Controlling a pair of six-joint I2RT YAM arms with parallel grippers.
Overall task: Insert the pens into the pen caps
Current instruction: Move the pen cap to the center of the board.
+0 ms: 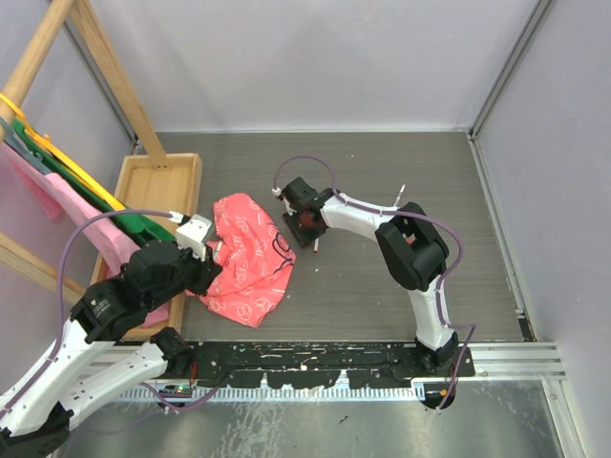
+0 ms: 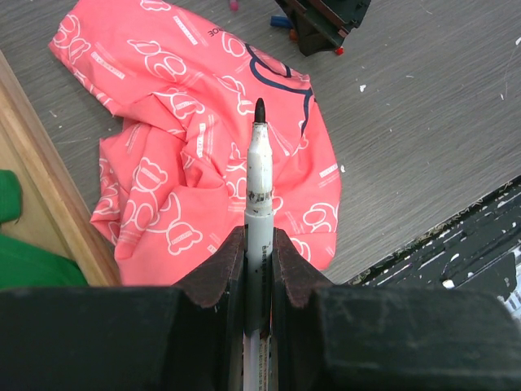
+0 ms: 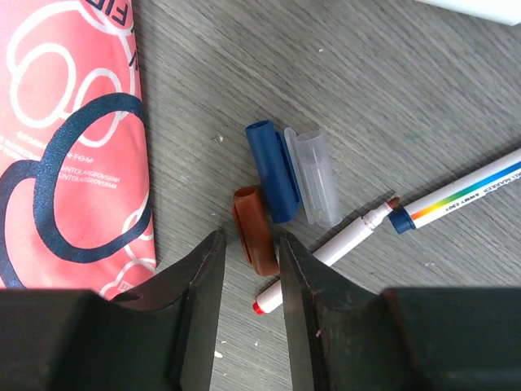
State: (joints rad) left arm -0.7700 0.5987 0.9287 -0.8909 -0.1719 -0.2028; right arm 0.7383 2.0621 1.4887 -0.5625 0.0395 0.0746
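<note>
So, nothing is capped yet. At far left the wooden tray (image 1: 158, 186) rim bounds you. Your left gripper (image 2: 259, 244) pinches a pen (image 2: 259, 171), its black tip bare, over the pink cloth (image 2: 163, 171). Right of the cloth, your right gripper (image 3: 250, 244) sits low, jaws spread astride the brown cap (image 3: 248, 213), not squeezing. Just beyond, the blue cap (image 3: 271, 171) and clear cap (image 3: 316, 175) touch. Two uncapped pens (image 3: 346, 240) lie to the right. The cloth edge crowds the left jaw; the bare table (image 3: 391, 73) far and right gives room.
</note>
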